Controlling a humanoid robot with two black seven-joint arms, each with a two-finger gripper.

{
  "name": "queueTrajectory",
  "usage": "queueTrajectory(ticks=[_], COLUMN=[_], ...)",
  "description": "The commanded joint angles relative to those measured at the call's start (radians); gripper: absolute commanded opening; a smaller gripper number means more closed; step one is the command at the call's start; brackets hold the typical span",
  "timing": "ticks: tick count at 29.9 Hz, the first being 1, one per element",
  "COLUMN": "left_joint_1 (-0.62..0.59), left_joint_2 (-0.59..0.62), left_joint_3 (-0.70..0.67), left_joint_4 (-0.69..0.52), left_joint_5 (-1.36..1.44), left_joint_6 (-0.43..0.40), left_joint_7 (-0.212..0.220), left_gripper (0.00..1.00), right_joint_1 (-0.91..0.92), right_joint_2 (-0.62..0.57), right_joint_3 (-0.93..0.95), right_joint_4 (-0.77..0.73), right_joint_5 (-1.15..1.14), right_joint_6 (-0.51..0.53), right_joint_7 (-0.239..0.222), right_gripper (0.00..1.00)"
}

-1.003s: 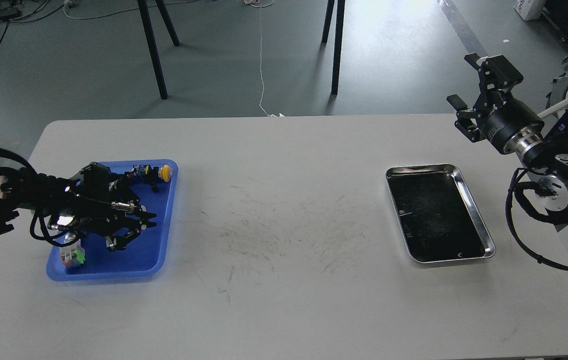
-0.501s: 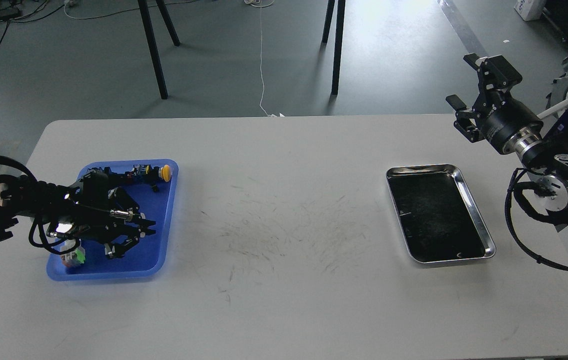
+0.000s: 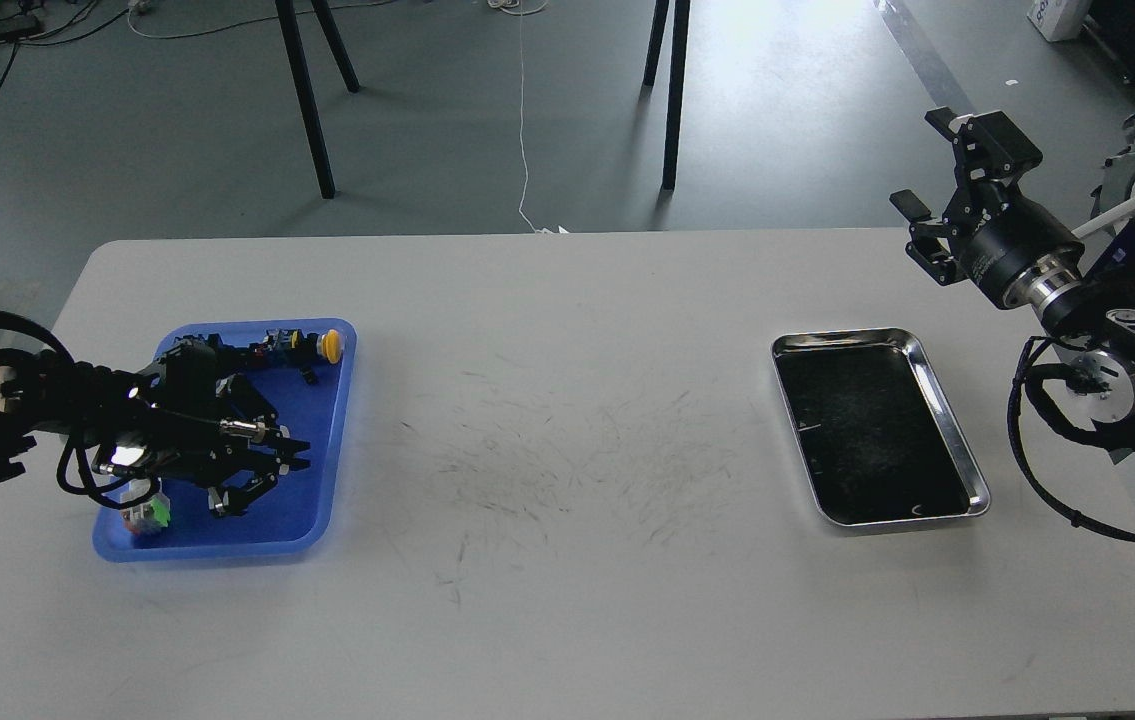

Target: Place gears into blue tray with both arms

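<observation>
Since the frame one second back, my left pincer (image 3: 265, 480) has stayed in about the same place over the blue tray (image 3: 327, 440); over the last half second it has barely shifted, and my right pincer (image 3: 932, 190) has held its place. The left arm (image 3: 37, 400) enters from the left and reaches low over the blue tray, its pincer with the two fingers spread apart and nothing visible between them. The blue tray lies on the left part of the white surface (image 3: 567, 560). Small dark pieces, possibly gears (image 3: 309, 377), lie near its far rim beside a yellow-capped part (image 3: 330, 344); a green and white item (image 3: 147, 512) sits at its near left corner. The right arm (image 3: 1077, 300) is raised off the right end of the surface, its pincer wide and empty. The steel tray (image 3: 967, 470) lies below it, well apart from the blue tray.
</observation>
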Motion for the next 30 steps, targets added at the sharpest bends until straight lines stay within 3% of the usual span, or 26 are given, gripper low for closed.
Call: queueTrajectory(ticks=[1,30], left_joint_1=[0.0,-0.002], left_joint_2=[0.0,0.008], left_joint_3=[0.004,0.006], left_joint_4=[-0.001,0.0], left_joint_5=[0.001,0.001], left_joint_6=[0.0,-0.002], left_joint_7=[0.0,0.0], left_gripper=[0.14,0.17], right_joint_1=[0.0,0.002], right_joint_2=[0.0,-0.004], right_joint_3=[0.0,0.0], right_joint_4=[0.001,0.002], right_joint_5=[0.0,0.002], right_joint_6=[0.0,0.0], right_joint_7=[0.0,0.0], right_gripper=[0.97,0.97])
